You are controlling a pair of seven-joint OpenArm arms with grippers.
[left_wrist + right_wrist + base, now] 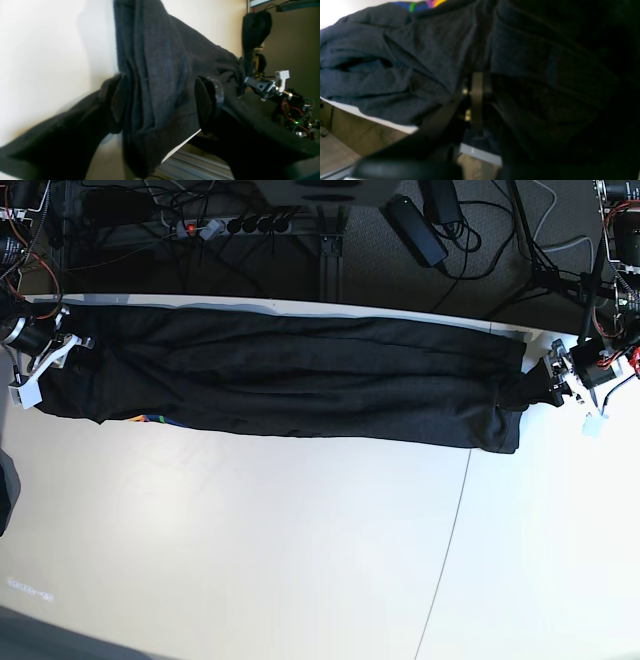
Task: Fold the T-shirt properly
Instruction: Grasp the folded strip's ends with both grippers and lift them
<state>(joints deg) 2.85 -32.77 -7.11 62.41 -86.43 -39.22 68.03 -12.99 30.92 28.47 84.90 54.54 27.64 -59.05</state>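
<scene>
**Black T-shirt lying between two grippers**

The soft charcoal knit T-shirt lies as a long wrinkled band along the white table's far edge. The left gripper is part open around bunched cloth at one end, and the right gripper pinches the opposite end.

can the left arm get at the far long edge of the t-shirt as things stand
Probably not right away: the left gripper is part open around the T-shirt at its end, stretched toward the right gripper. It would have to move clear of that end first.
</scene>
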